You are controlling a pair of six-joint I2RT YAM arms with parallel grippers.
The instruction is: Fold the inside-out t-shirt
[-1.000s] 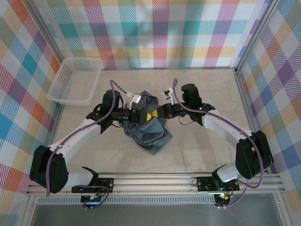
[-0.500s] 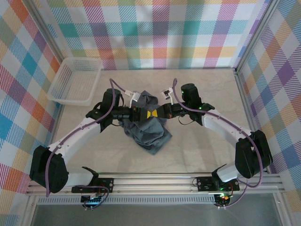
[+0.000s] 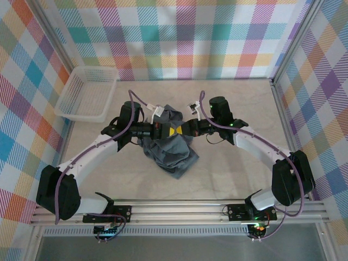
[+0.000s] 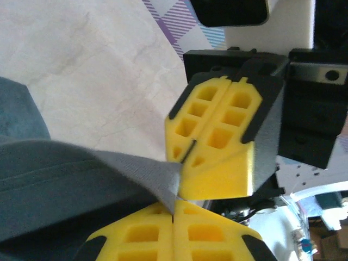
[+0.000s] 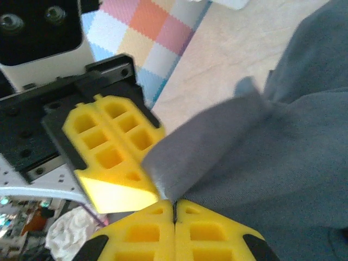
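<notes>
Overhead: noting a wrinkled slate blue-grey cotton t-shirt point(image 3: 173, 155) lying heaped at the middle of the pale stone-patterned table point(image 3: 234, 174), well apart from the white plastic lattice basket point(image 3: 87, 93), and finding the left gripper point(image 3: 167, 131) and right gripper point(image 3: 179, 131) meeting tip to tip over its far part. Left wrist: seeing both yellow pincers pressed together, pinching one thin fabric edge at nearly the same spot. Right wrist: confirming the same, both clamping a raised fold. Judging the risks: holding only a sliver, so risking slippage on pulling apart; gripping this close together, so risking a finger collision or bunching instead of spreading.
</notes>
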